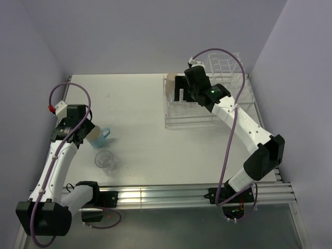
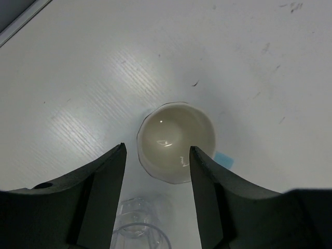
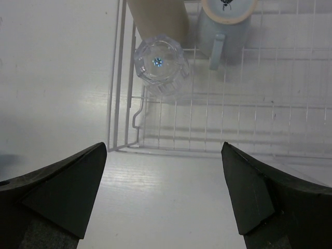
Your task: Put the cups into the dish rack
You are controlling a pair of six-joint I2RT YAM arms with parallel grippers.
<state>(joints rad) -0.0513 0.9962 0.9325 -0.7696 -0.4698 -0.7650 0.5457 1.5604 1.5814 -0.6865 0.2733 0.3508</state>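
Observation:
A small light blue cup [image 1: 102, 136] with a cream inside [image 2: 176, 137] stands upright on the table at the left, its handle pointing right. My left gripper [image 1: 84, 135] [image 2: 157, 150] hovers over it, open, its fingers above the rim and nothing gripped. A clear tumbler [image 1: 105, 161] [image 2: 136, 228] stands just nearer. The white dish rack [image 1: 189, 123] [image 3: 259, 136] holds a tan paper cup [image 1: 170, 79] [image 3: 158, 15], an upturned clear tumbler [image 3: 161, 65] and an upturned light blue mug [image 3: 225, 33]. My right gripper [image 1: 179, 92] [image 3: 163, 148] stands wide open and empty above the rack's near left corner.
The rack's tall upright dividers [image 1: 224, 65] rise at the back right. White walls close in the table on the left, back and right. A metal rail [image 1: 171, 194] runs along the near edge by the arm bases.

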